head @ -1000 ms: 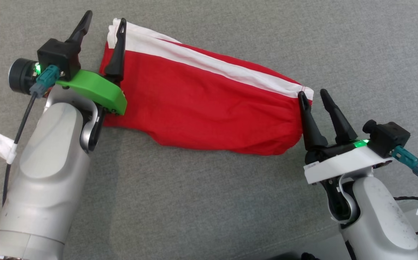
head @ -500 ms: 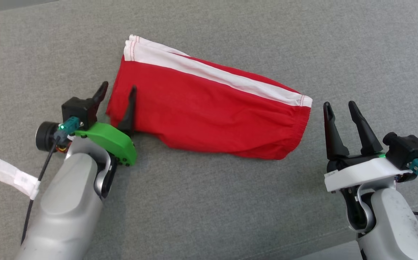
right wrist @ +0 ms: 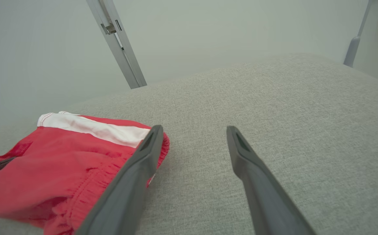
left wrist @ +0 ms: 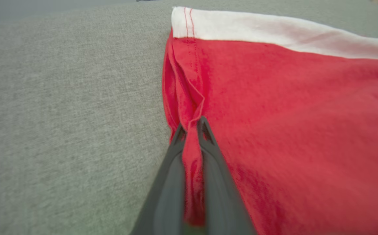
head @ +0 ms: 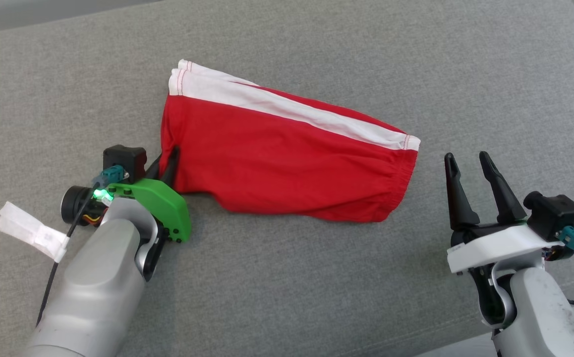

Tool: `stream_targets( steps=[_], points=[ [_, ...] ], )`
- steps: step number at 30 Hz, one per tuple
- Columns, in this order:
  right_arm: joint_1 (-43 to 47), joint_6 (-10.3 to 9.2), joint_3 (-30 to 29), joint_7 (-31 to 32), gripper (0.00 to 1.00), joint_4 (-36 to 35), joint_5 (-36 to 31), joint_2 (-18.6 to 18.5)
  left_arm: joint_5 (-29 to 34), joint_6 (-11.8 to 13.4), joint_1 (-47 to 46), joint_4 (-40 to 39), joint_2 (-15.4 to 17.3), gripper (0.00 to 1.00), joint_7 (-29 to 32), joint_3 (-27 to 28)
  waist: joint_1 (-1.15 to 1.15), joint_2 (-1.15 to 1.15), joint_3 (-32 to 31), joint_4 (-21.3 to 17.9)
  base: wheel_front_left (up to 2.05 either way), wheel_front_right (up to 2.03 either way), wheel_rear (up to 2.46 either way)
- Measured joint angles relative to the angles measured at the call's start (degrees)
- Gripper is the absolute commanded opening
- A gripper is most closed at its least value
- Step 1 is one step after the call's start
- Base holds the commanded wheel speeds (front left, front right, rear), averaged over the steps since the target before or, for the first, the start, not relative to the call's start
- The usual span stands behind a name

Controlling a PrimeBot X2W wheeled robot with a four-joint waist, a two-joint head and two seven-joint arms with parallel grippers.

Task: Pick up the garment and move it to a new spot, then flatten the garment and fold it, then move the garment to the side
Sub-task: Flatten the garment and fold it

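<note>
Grey woven tabletop carries the folded red garment, white-banded; left hand at eight o'clock pinches its soft edge, right hand at four o'clock gapes empty.

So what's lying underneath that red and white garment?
The garment rests on grey upholstery, which shows all around it. Whether anything else lies beneath cannot be seen, because the cloth covers that patch completely.

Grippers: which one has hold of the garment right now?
The left gripper: it is shut on a fold of the garment's red edge. The right gripper stands open beside the other end, holding nothing.
</note>
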Motion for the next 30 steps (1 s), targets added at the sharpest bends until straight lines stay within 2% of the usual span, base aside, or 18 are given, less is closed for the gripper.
stream_targets(
  steps=[9,14,21,28,30],
  points=[
    [3.1,0.0,-0.7,0.0,1.0,2.4,-2.6,0.0,-2.3,0.0,3.5,2.7,-0.8,0.0,-2.2,1.7,0.0,0.0,-4.2,1.6,0.0,0.0,0.0],
    [5.4,0.0,-0.6,0.0,1.0,3.9,-4.0,0.0,-1.8,1.5,10.0,-2.0,-1.2,0.0,-2.3,5.7,0.0,0.0,-7.3,3.6,0.0,0.0,0.0],
    [8.1,0.0,-0.1,0.0,1.0,5.1,-5.0,0.0,1.2,3.9,21.1,-9.4,-3.3,0.0,-2.3,10.4,0.0,0.0,-11.0,7.6,0.0,0.0,0.0],
    [7.3,0.0,2.9,0.0,1.0,4.7,-5.7,0.0,5.4,4.4,27.4,-14.3,-5.0,0.0,-2.4,13.2,0.0,0.0,-12.8,11.8,0.0,0.0,0.0],
    [5.8,0.0,4.1,0.0,1.0,4.6,-5.7,0.0,6.8,4.5,28.0,-15.4,-5.3,1.0,-2.4,13.9,0.0,0.0,-12.9,12.8,0.0,0.0,0.0]
  ],
)
